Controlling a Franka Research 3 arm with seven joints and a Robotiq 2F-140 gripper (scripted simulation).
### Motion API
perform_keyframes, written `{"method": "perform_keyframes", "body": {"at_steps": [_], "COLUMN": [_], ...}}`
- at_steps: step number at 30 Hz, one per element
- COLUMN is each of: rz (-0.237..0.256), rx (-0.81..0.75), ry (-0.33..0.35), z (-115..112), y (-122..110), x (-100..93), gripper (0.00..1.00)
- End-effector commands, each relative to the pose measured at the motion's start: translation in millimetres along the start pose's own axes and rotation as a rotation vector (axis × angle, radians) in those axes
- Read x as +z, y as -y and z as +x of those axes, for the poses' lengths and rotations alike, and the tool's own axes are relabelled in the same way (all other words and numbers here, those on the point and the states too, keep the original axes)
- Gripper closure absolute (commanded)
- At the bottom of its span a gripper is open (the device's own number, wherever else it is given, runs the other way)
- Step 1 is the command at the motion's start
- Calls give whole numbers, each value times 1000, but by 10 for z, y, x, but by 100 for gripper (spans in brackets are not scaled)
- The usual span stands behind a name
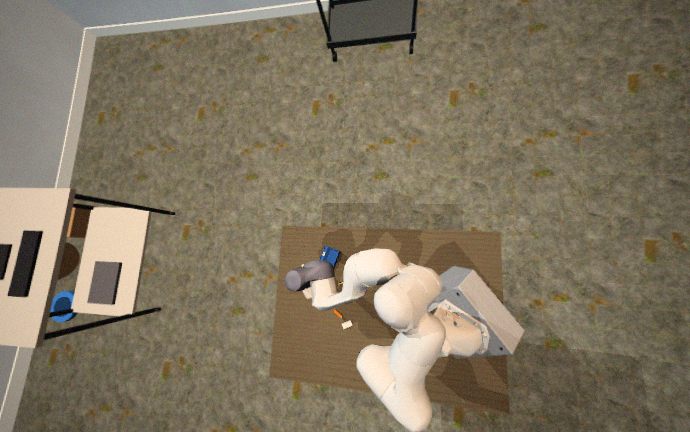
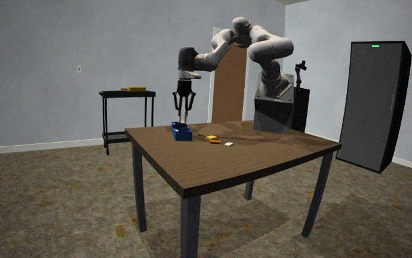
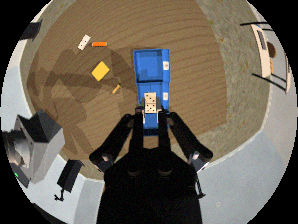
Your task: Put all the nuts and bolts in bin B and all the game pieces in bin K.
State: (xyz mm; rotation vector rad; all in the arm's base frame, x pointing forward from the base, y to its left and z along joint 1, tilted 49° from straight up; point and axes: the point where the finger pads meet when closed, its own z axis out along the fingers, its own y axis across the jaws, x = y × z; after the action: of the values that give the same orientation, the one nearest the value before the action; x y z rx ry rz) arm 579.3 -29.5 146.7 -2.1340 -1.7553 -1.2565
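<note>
On the wooden table (image 1: 315, 351) (image 2: 237, 160) (image 3: 190, 30), the arm (image 1: 374, 267) (image 2: 209, 60) hid part of the blue bins (image 1: 332, 254) (image 2: 183, 135) (image 3: 135, 70) from above. Their pale labels were too small for me to read. Over them, the gripper (image 2: 183, 116) (image 3: 150, 102) pinched a dotted domino (image 2: 182, 122) (image 3: 150, 102), its lower end lost between the fingers. Nearby lay a yellow block (image 2: 211, 137) (image 3: 100, 71), an orange stick (image 1: 338, 313) (image 2: 215, 141) (image 3: 99, 44), a white tile (image 1: 346, 324) (image 2: 228, 144) (image 3: 84, 42) and a small brassy piece (image 2: 200, 134) (image 3: 116, 89), hard to make out.

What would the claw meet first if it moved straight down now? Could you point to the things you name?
Probably the blue bin (image 2: 183, 135) (image 3: 152, 84) under the claw (image 2: 183, 117) (image 3: 150, 102); the domino (image 3: 150, 102) it grips would likely touch a wall or floor there first. Exact depth is unclear.
</note>
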Motion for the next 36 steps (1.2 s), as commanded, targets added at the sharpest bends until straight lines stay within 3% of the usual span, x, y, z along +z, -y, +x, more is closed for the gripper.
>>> {"method": "perform_keyframes", "body": {"at_steps": [1,30,36], "rz": [1,1,1], "rx": [-19,-19,-19], "ry": [-2,-2,-2], "z": [5,6,1], "y": [-11,-10,-22], "x": [-6,494,508], "gripper": [87,87,87]}}
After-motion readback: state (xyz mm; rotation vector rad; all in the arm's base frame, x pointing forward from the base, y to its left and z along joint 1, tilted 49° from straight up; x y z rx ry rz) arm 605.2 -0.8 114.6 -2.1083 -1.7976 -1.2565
